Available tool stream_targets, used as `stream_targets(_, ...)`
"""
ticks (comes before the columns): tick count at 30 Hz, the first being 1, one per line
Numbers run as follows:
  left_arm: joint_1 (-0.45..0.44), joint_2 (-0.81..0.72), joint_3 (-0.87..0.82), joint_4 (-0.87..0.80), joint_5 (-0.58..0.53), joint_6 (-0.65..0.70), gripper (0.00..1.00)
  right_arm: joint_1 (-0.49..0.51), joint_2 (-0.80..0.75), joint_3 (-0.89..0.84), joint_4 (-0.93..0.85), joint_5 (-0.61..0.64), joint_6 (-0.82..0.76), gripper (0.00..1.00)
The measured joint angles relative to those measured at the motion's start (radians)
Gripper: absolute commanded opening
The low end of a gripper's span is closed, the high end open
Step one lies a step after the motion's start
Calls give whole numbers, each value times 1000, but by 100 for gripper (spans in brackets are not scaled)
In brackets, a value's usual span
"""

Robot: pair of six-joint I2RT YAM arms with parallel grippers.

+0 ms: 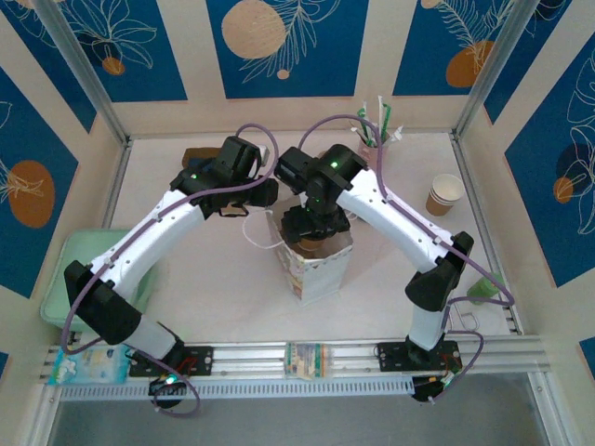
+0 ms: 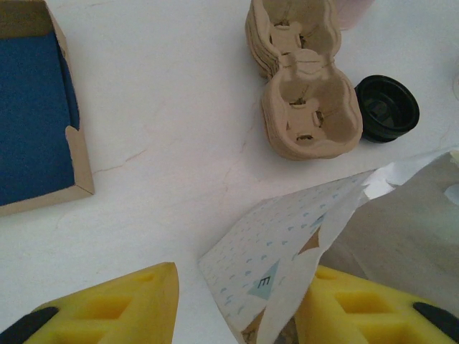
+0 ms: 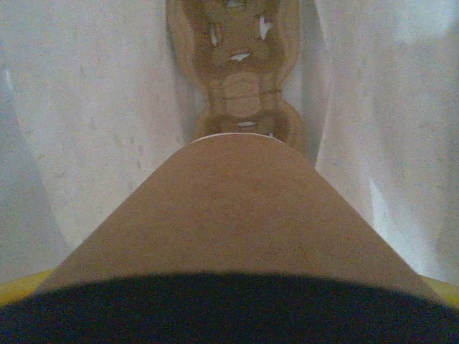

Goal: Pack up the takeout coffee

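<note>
The takeout coffee [image 3: 237, 208], a tan cup with a black lid, hangs between the white walls of the paper bag [image 3: 86, 122]. My right gripper [image 3: 229, 290] is shut on it; slivers of its yellow fingers [image 3: 16, 289] show at either side. A brown pulp carrier [image 3: 240, 72] lies on the bag's floor below the cup. From above, the right gripper [image 1: 312, 230] sits in the mouth of the bag [image 1: 321, 269]. My left gripper [image 2: 237, 308] is open, its fingers [image 2: 107, 308] astride the bag's patterned top edge [image 2: 280, 251]; the right-hand finger lies against the paper.
A stack of pulp cup carriers [image 2: 305, 100] and a loose black lid [image 2: 387, 107] lie behind the bag. A cardboard box with blue contents [image 2: 32, 115] is at the left. Lidless tan cups [image 1: 445, 194] stand at the right, a green tray [image 1: 84, 269] at the left.
</note>
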Motion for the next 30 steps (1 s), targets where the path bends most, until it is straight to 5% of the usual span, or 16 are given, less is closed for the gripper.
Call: stream_targets(30,0,-1,0,0,-7,5,46,-11,-10,-97,39,-24,-19,42)
